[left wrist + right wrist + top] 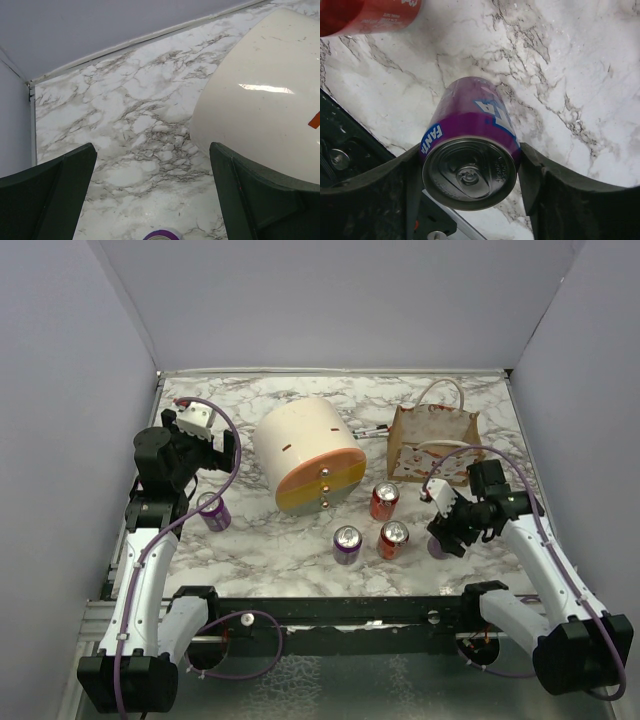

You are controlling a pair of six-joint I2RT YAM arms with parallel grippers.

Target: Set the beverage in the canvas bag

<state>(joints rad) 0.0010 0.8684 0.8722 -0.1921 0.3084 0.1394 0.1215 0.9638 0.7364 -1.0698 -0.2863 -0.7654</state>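
My right gripper (pixel 447 532) is shut on a purple Fanta can (pixel 469 150), its fingers pressed on both sides near the top rim; only a sliver of that can (pixel 436 547) shows in the top view. The gripper (pixel 470 175) holds the can upright close over the marble. The tan canvas bag (pixel 432 443) stands open behind it, at the back right. My left gripper (pixel 212 462) is open and empty, just behind another purple can (pixel 213 511), whose rim (pixel 161 235) shows at the bottom edge between the fingers.
A large cream-and-orange cylinder (pixel 308 455) lies on its side in the middle, close to the left gripper's right finger (pixel 260 200). Two red cans (pixel 384 502) (pixel 392 539) and a purple can (pixel 347 544) stand at the centre front. A red can (pixel 370 15) is near the right gripper.
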